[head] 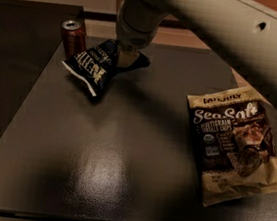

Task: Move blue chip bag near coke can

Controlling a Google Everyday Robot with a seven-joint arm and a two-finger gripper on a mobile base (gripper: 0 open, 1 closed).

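Blue chip bag (89,67) hangs tilted at far left of worktop (121,171), just beside coke can (73,38). I judge it light, crinkly foil, soft and slippery, best pinched at crimped top seam. My pincer (126,58) is closed on the bag's body. My arm slants in from upper right, wrist pointing down. Sea Salt chip bag (235,144) lies well apart, at right.

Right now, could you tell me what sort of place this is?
Likely a lab test table: dark matte tabletop, red-brown soda can, cream chip bag; end effector gripping a navy foil chip bag beside the can.
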